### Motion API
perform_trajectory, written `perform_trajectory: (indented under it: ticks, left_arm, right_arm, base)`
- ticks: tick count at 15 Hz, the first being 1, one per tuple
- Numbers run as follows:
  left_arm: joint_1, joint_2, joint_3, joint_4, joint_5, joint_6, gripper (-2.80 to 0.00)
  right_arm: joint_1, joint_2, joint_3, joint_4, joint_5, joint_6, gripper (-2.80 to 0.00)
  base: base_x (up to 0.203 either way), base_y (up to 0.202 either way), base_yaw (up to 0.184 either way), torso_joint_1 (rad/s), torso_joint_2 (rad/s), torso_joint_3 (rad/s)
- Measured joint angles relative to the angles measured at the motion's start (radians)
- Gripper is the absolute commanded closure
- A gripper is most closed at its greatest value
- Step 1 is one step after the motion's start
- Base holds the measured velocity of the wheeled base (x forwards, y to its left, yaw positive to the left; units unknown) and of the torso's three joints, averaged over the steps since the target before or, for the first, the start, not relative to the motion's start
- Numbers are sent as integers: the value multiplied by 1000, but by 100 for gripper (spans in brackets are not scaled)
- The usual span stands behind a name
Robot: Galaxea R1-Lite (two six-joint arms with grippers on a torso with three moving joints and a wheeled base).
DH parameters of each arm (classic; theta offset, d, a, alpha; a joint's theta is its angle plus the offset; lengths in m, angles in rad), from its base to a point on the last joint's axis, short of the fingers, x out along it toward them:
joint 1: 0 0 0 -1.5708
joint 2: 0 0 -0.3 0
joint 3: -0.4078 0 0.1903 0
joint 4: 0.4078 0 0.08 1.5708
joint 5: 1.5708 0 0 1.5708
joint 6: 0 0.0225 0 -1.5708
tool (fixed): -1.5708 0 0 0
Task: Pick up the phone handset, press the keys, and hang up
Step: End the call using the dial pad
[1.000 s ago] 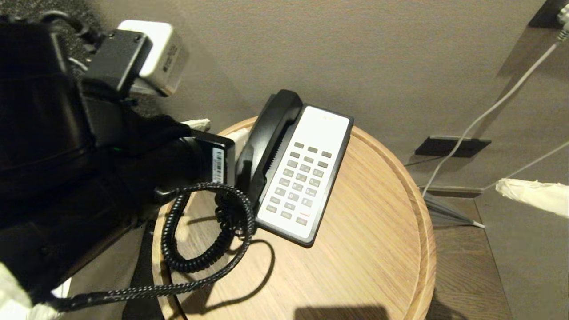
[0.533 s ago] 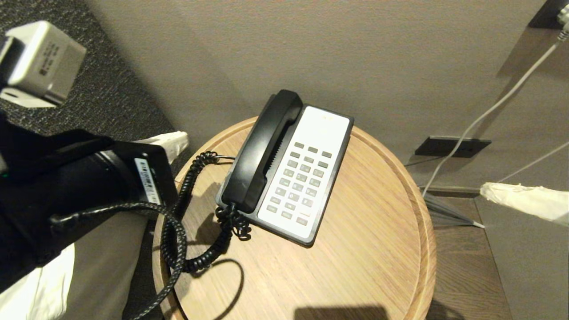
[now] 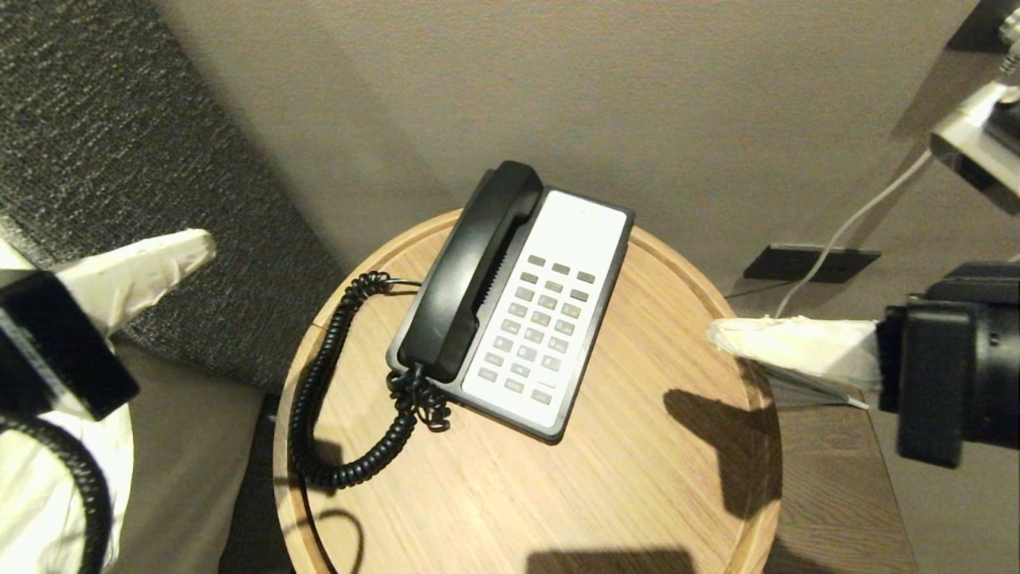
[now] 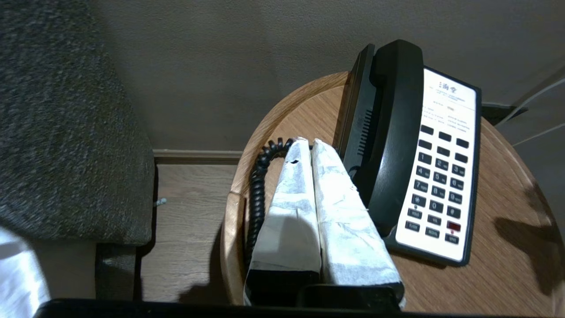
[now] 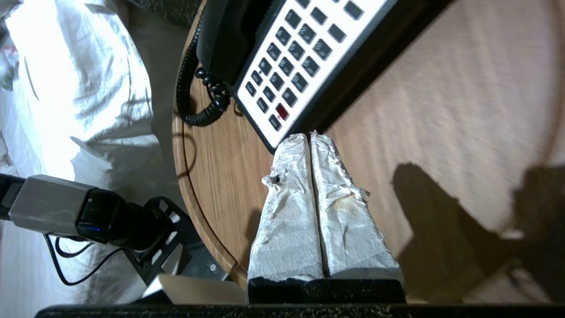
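Note:
The black phone handset (image 3: 470, 271) (image 4: 395, 132) lies in its cradle along the left side of the white-faced phone base (image 3: 558, 319) on the round wooden table (image 3: 637, 462). Its coiled cord (image 3: 319, 414) loops over the table's left part. The grey keys (image 3: 538, 323) (image 5: 287, 66) are uncovered. My left gripper (image 3: 199, 243) (image 4: 310, 142) hangs off the table's left side, shut and empty, apart from the handset. My right gripper (image 3: 717, 335) (image 5: 309, 136) is shut and empty above the table's right rim, with its tips near the base's near corner.
A beige wall stands close behind the table. Dark grey upholstery (image 3: 96, 159) fills the left. A white cable (image 3: 845, 227) and a dark wall plate (image 3: 809, 261) are at the right. White bedding (image 5: 79, 88) lies beyond the table's left edge.
My left gripper drew back to the left, away from the handset, and shut empty. The handset rests in its cradle. My right gripper came in over the table's right rim.

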Motion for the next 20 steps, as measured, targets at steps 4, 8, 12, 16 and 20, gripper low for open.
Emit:
perform_trajectory:
  ticks: [4, 8, 12, 16, 20]
  left_arm:
    - [0, -59, 22, -1, -1, 2, 0]
    - [0, -71, -4, -2, -2, 2, 0]
    - [0, -76, -10, 0, -3, 2, 0]
    - [0, -77, -14, 0, -1, 2, 0]
    - [0, -78, -18, 0, -1, 2, 0]
  right_arm:
    - [56, 117, -55, -1, 7, 3, 0]
    - [73, 220, -102, -2, 12, -2, 0]
    - [75, 290, -105, -68, 7, -2, 0]
    - [75, 326, -107, -99, 2, -8, 0]
    - [62, 342, -100, -91, -13, -15, 0]
  base:
    - [0, 0, 0, 0, 0, 0]
    - [0, 0, 0, 0, 0, 0]
    - [0, 0, 0, 0, 0, 0]
    - [0, 0, 0, 0, 0, 0]
    - [0, 0, 0, 0, 0, 0]
